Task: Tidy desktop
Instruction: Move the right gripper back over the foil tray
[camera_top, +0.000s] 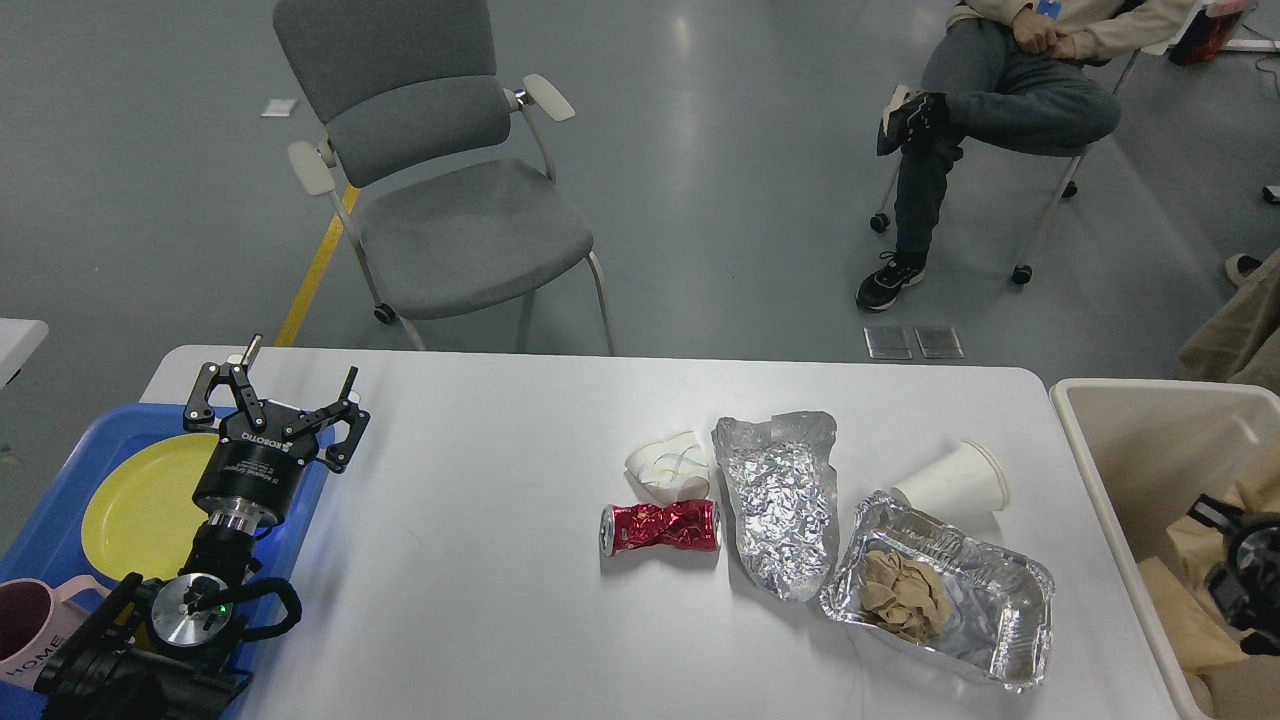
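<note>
The white desktop (480, 600) carries a crushed red can (661, 527), a crumpled white cup (671, 465) and a crinkled foil sheet (783, 500). Right of them sit a foil tray (1005, 625) holding a wad of brown paper (905, 594), and a white paper cup (950, 480) on its side. My left gripper (280, 388) hovers open and empty over the table's left end, beside the blue tray. My right gripper (1238, 570) shows only as a dark part at the right edge, down inside the beige bin among brown paper.
A blue tray (60, 480) at the left holds a yellow plate (140, 505) and a pink mug (25, 625). The beige bin (1100, 470) stands against the table's right end with brown paper bags (1180, 600) in it. A grey chair (440, 190) and a seated person (1010, 90) are beyond the table.
</note>
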